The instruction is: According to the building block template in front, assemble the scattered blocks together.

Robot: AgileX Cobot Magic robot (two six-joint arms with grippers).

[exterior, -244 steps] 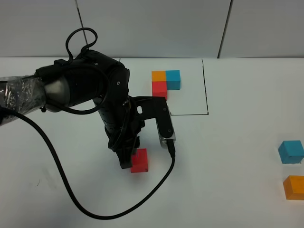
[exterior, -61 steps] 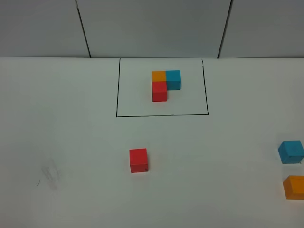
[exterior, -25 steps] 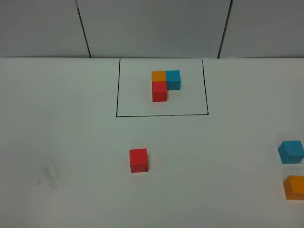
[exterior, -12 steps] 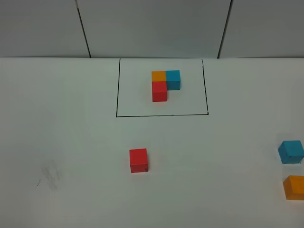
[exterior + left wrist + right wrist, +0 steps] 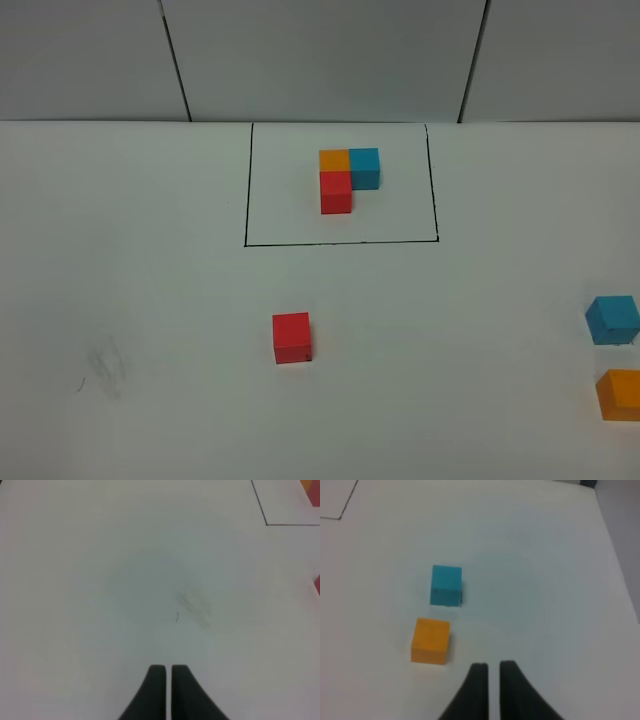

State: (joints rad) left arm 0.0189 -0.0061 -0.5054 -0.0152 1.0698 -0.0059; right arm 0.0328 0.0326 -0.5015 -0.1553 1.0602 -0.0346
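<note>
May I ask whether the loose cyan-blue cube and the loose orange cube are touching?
Apart. The right wrist view shows a strip of white table between the cyan-blue cube and the orange cube.

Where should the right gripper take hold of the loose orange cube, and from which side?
Grip the orange cube on two opposite vertical faces, coming straight down from above. It sits flat on the table; choose the pair not facing the cyan cube, which stands close by but apart. The right gripper must open first.
</note>
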